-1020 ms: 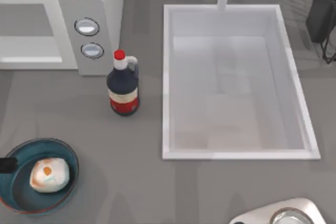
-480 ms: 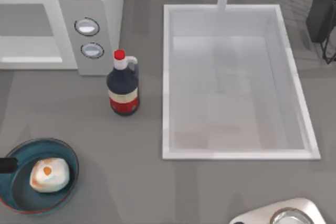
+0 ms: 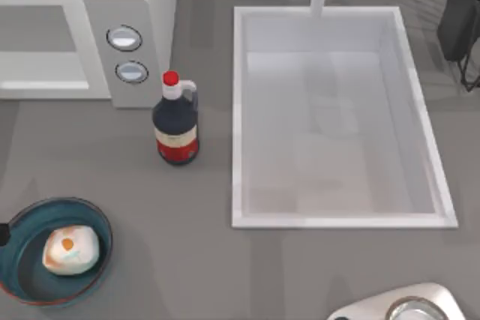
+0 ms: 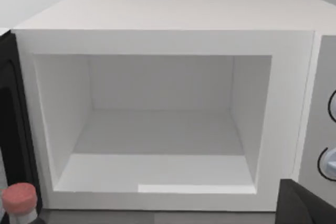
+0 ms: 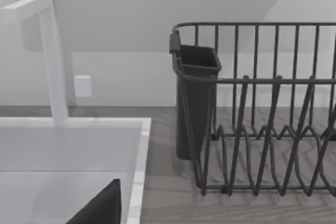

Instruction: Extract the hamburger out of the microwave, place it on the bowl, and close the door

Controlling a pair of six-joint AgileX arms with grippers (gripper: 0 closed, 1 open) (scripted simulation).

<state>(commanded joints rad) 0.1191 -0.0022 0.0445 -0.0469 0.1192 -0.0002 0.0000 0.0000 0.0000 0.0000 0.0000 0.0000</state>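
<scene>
Black edge of left gripper point(image 4: 305, 209) pointed at the front of the microwave point(image 4: 168, 19), clear of everything; spread or closed, can't tell from either view. Nothing held as far as visible. Cavity bare, white floor and walls, no food inside. Door point(image 4: 9, 129) swung open at the cavity's hinge side, dark window edge-on to the wrist camera. Red-capped bottle point(image 3: 175, 129) standing just in front of the knob panel, between microwave and sink point(image 3: 238, 110). Hamburger point(image 3: 69, 250) sitting in the bowl point(image 3: 30, 219) at the table's near-left corner, orange spot up, resting toward the bowl's right half, well apart from the microwave. Right gripper point(image 5: 100, 209) parked on the right, looking over the sink corner and dish rack point(image 5: 262, 119); its state can't tell either. Read: extract and place look done, door-close is the step in hand. Next move, as a guess: get behind the door's outer face or handle bar and sweep it round to the cavity front until flush. Needs a wide arc to stay off the frame, and care near the bottle, close to the panel side. Bowl best left untouched.
</scene>
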